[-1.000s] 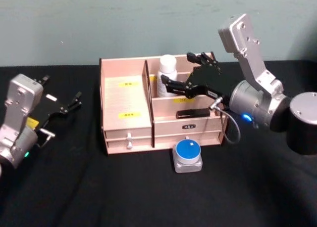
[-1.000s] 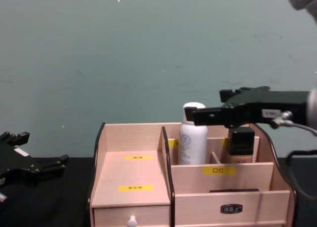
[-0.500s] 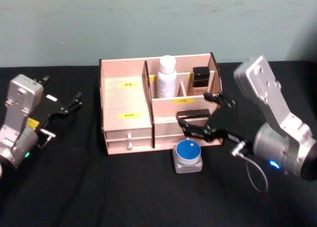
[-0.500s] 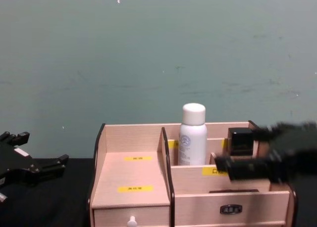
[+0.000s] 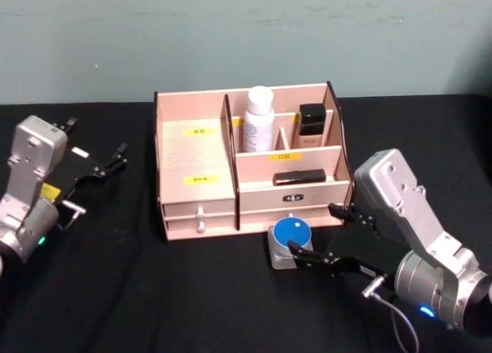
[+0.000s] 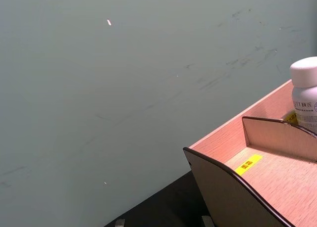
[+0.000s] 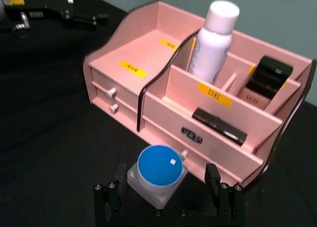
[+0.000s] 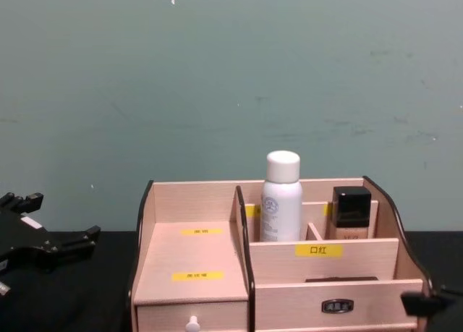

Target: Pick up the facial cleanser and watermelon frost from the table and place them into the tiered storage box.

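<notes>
The tiered storage box (image 5: 196,149) (image 8: 192,256) (image 7: 148,54) (image 6: 277,172) stands mid-table. The facial cleanser, a white bottle (image 5: 259,121) (image 8: 281,198) (image 7: 213,39) (image 6: 304,93), is upright in its rear compartment. The watermelon frost, a small square jar with a round blue lid (image 5: 290,234) (image 7: 157,170), sits on the table right before the box's front. My right gripper (image 5: 321,231) (image 7: 166,187) is open, low at the jar's right side. The jar lies at the mouth of its spread fingers. My left gripper (image 5: 104,167) (image 8: 51,241) rests open at the far left.
A black-capped bottle (image 5: 311,124) (image 8: 351,213) (image 7: 265,78) stands in the box next to the white one. A flat black item (image 5: 300,176) (image 7: 218,124) lies on the lower right step. Black cloth covers the table (image 5: 192,291), and a teal wall rises behind.
My right gripper has dropped from the box's rear compartment, beside the white bottle, to the table in front, arriving at the blue-lidded jar. The bottle stays in the box. The left arm is still.
</notes>
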